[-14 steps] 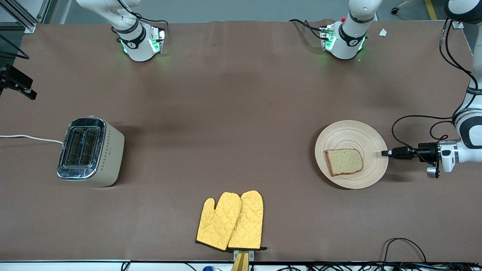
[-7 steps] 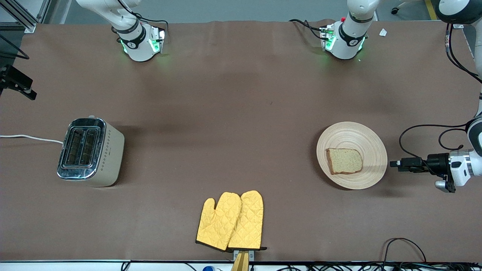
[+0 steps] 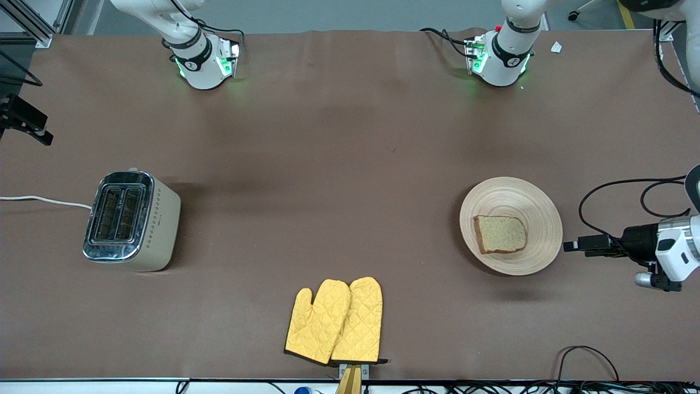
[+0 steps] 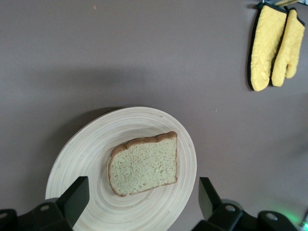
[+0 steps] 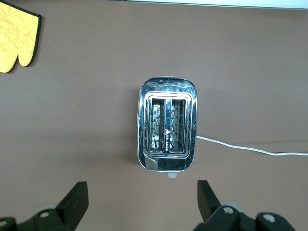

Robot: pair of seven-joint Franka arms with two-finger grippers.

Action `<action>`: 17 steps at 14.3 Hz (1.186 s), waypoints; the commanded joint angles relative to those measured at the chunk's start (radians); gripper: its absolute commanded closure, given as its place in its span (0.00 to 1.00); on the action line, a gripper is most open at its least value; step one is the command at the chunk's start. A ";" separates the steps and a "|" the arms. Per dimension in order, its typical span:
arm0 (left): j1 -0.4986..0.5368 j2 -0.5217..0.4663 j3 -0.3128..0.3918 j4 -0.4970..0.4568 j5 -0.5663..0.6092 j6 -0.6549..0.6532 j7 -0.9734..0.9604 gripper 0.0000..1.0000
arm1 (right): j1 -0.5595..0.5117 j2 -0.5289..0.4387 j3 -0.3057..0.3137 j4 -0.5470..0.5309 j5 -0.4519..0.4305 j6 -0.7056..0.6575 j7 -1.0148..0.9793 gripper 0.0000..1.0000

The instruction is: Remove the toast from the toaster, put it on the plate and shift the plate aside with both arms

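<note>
The toast (image 3: 500,234) lies flat on the round pale wooden plate (image 3: 538,210), which rests on the brown table toward the left arm's end. My left gripper (image 3: 570,246) is open and empty in the air just off the plate's rim, clear of it. In the left wrist view the toast (image 4: 143,165) and the plate (image 4: 86,154) show between the spread fingers (image 4: 77,195) of the left gripper (image 4: 143,197). My right gripper (image 5: 140,199) is open and empty, high over the table beside the toaster (image 5: 168,122). It is at the left edge of the front view.
The silver toaster (image 3: 131,221) stands toward the right arm's end with both slots empty, and its white cord (image 3: 44,201) runs off the table. Two yellow oven mitts (image 3: 334,322) lie at the table edge nearest the front camera.
My left gripper has pulled back from the plate's rim toward the left arm's end of the table. The plate and toast stay in place. The right arm has not visibly moved.
</note>
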 commanded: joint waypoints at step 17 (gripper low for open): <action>-0.620 -0.631 0.477 -0.181 0.221 -0.270 -0.274 0.00 | -0.002 0.004 -0.002 0.007 0.005 0.001 0.000 0.00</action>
